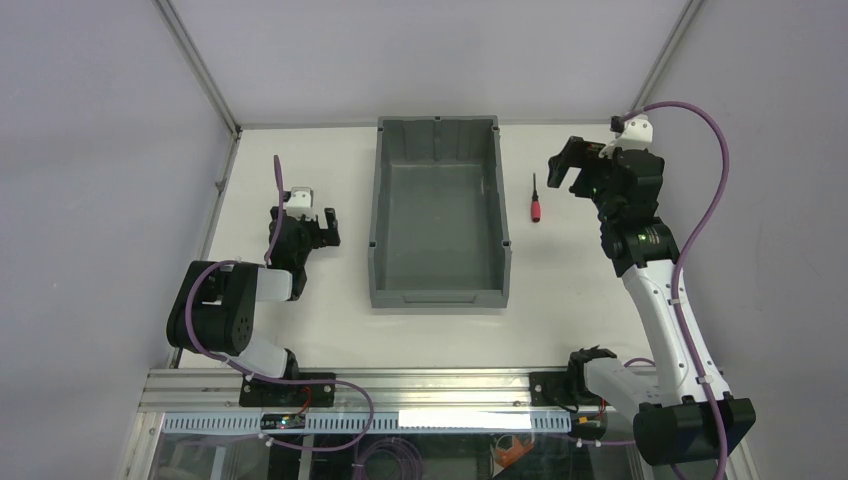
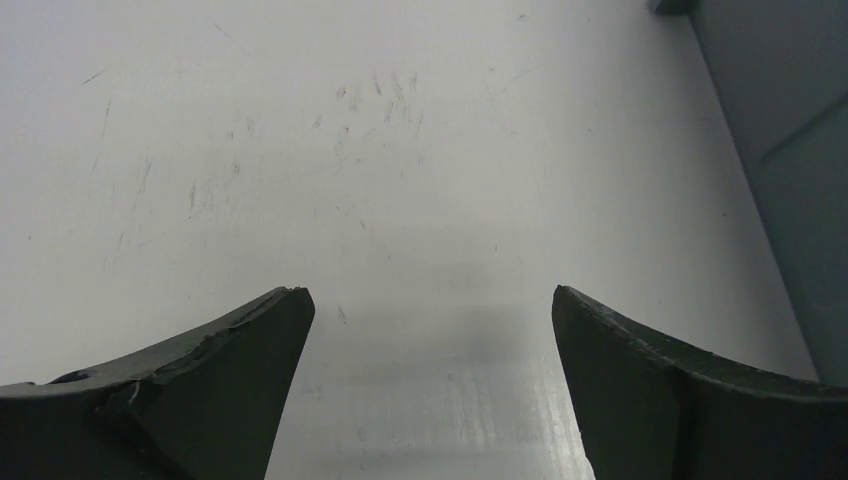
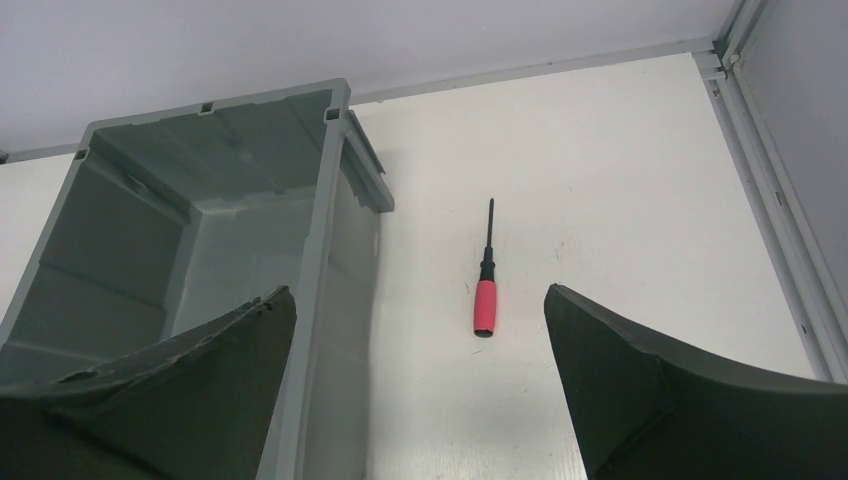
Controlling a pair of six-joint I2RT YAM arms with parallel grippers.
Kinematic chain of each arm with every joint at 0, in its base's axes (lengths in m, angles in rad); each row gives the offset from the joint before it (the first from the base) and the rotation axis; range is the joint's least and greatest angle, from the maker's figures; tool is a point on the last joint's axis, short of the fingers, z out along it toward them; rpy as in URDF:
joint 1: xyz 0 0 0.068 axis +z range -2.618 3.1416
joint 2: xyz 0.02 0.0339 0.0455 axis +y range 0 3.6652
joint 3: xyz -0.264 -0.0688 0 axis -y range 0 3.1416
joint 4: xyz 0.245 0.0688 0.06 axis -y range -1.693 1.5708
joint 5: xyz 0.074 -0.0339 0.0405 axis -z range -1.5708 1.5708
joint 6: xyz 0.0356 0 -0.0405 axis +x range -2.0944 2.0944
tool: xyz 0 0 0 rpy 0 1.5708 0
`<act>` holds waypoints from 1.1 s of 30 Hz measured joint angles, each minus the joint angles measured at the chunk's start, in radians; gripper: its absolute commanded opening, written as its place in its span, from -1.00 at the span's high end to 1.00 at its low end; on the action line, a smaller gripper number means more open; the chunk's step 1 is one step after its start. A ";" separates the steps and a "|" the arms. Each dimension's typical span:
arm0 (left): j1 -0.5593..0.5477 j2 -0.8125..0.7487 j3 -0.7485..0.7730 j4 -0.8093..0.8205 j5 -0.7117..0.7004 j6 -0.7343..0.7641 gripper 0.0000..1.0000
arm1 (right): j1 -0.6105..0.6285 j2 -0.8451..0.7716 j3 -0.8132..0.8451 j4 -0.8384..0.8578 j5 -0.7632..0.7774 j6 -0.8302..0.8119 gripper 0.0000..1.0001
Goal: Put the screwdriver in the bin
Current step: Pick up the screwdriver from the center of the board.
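Note:
The small screwdriver [image 1: 536, 203] with a red handle and thin black shaft lies on the white table just right of the bin [image 1: 380, 200], a large dark grey bin standing empty. In the right wrist view the screwdriver [image 3: 485, 290] lies ahead of the fingers, with the bin's rim [image 3: 336, 150] to its left. My right gripper [image 1: 562, 168] is open and empty, raised above the table just right of the screwdriver. My left gripper [image 1: 315, 228] is open and empty, low over the table left of the bin. The left wrist view shows bare table and the bin's wall [image 2: 790, 150].
A metal frame edge [image 3: 770, 200] runs along the table's right side, close to the right arm. Grey enclosure walls [image 1: 120, 120] stand around the table. An aluminium rail [image 1: 400, 385] with the arm bases runs along the near edge.

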 measured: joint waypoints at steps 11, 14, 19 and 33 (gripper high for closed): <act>0.000 0.000 0.000 0.000 0.000 0.000 -0.98 | 0.002 0.000 0.000 -0.005 -0.011 -0.003 -0.98; 0.000 0.000 0.000 0.000 0.000 0.000 -0.98 | 0.002 0.001 0.003 -0.018 -0.012 -0.008 -0.98; 0.000 0.000 0.000 0.000 0.000 0.000 -0.98 | 0.002 0.037 0.060 -0.064 -0.014 -0.012 -0.98; 0.000 0.000 0.000 0.000 0.000 0.000 -0.98 | 0.002 0.224 0.338 -0.197 -0.016 -0.030 -0.98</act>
